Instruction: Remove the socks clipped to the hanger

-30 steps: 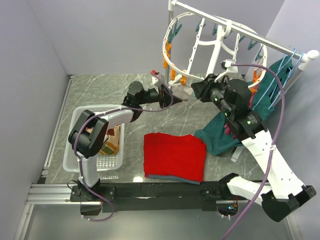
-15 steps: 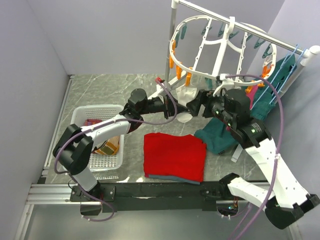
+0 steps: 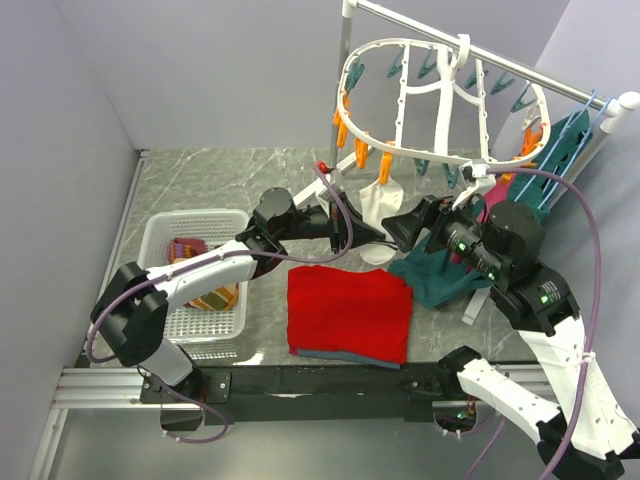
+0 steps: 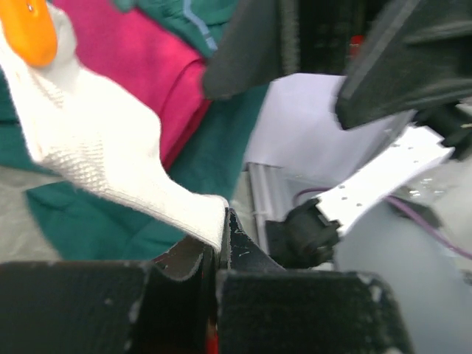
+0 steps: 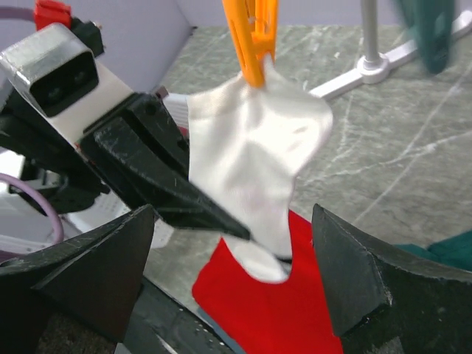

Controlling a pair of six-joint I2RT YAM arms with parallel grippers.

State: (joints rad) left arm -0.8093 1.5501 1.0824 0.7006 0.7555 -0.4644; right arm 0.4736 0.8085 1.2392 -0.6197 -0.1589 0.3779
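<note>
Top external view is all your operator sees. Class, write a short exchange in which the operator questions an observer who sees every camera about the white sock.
Operator: Is anything gripped?
Observer: Yes. The left wrist view shows the left pincer shut on the white sock's lower end.
Operator: Is it unclipped?
Observer: No. The right wrist view shows an orange peg holding its top.
Operator: And the other side?
Observer: The right pincer is wide open, not touching the sock.

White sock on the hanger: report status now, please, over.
Left gripper shut on white sock lower edge. Right gripper open, empty. Orange peg grips sock top; not freed.
</note>
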